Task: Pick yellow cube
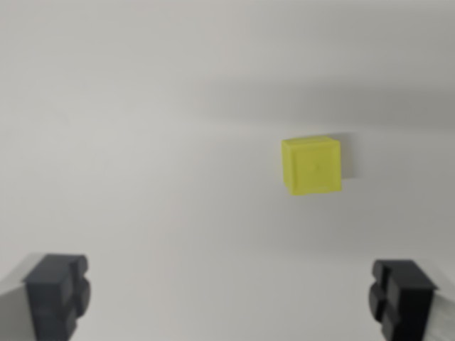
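- Nearest the camera, the gripper (229, 298) shows as two dark grey fingertips at the bottom corners of the wrist view, one at the left (57, 293) and one at the right (402, 297).
- The fingers stand spread wide, with bare surface between them and nothing pinched.
- Each fingertip is blocky and stepped, mounted on a paler grey body that runs off the lower edge.
- Farther on lies the white surface (142, 142), plain and matte, filling the whole view.
- On it sits the yellow cube (311, 165), above the gripper and to the wrist view's right of centre, well apart from both fingertips.
- The cube is a bright lemon-yellow, slightly greenish, with softly rounded edges and a faint raised rim framing its upper face.
- It sits slightly turned, its edges not quite parallel with the picture's sides.
- A soft grey shadow falls just beside the cube on its right.
- Beyond it, a broad faint band of shade crosses the surface.
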